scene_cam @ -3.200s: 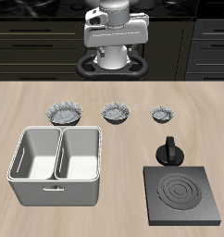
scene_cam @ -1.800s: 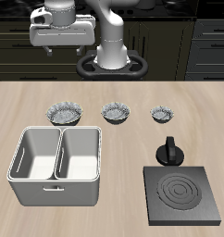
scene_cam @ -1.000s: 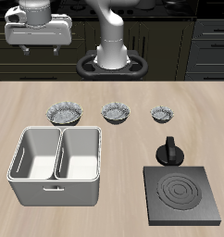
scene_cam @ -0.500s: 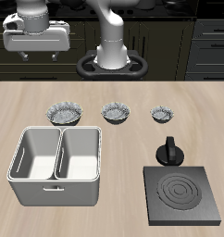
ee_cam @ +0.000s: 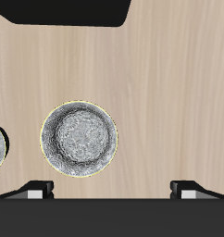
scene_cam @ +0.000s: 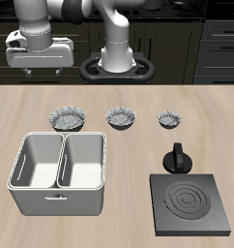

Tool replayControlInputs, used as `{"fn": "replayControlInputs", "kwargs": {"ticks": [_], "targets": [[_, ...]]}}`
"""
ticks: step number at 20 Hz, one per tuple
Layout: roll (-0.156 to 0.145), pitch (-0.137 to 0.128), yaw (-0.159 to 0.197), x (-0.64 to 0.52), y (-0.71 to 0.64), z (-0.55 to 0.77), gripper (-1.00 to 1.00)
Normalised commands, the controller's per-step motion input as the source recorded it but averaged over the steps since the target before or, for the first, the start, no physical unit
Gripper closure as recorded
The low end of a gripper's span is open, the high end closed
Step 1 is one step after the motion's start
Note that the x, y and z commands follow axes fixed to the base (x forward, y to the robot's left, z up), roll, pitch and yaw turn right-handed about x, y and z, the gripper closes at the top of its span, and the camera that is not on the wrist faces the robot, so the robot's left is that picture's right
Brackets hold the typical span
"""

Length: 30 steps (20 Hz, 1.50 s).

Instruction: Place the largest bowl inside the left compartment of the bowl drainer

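The largest bowl [scene_cam: 67, 118], grey with a thin yellow rim, sits on the table just behind the bowl drainer [scene_cam: 57, 195]. It also shows in the wrist view [ee_cam: 79, 139], empty and upright. The drainer is a light grey tub; both wells are empty, including the left compartment [scene_cam: 36, 163]. My gripper [scene_cam: 42, 71] hangs high above the table's back edge, behind the largest bowl and well clear of it. In the wrist view the gripper [ee_cam: 112, 188] is open and empty, its fingertips [ee_cam: 40, 188] far apart.
The medium bowl [scene_cam: 121, 117] and the smallest one [scene_cam: 168, 118] stand in the same row as the largest bowl. A black knob [scene_cam: 175, 158] stands behind the dark square stove plate [scene_cam: 191, 203] near the front edge.
My gripper has swung from over the robot's base sideways to above the largest bowl's side of the table, then come down a little. The bowls and the drainer have not moved.
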Motion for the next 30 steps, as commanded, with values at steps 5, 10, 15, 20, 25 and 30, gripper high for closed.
{"fn": "replayControlInputs", "kwargs": {"ticks": [5, 10, 15, 20, 25, 30], "targets": [[0.006, 0.052, -0.002, -0.05, 0.0, -0.56, -1.0], [-0.014, 0.022, -0.029, -0.11, -0.07, -0.39, -1.0], [-0.027, 0.044, -0.015, -0.03, -0.1, -0.42, -1.0], [-0.016, 0.028, -0.009, 0.02, -0.05, -0.33, -1.0], [0.012, 0.026, 0.005, 0.06, 0.09, -0.33, -1.0], [0.021, 0.04, -0.001, 0.06, 0.14, -0.3, -1.0]]}}
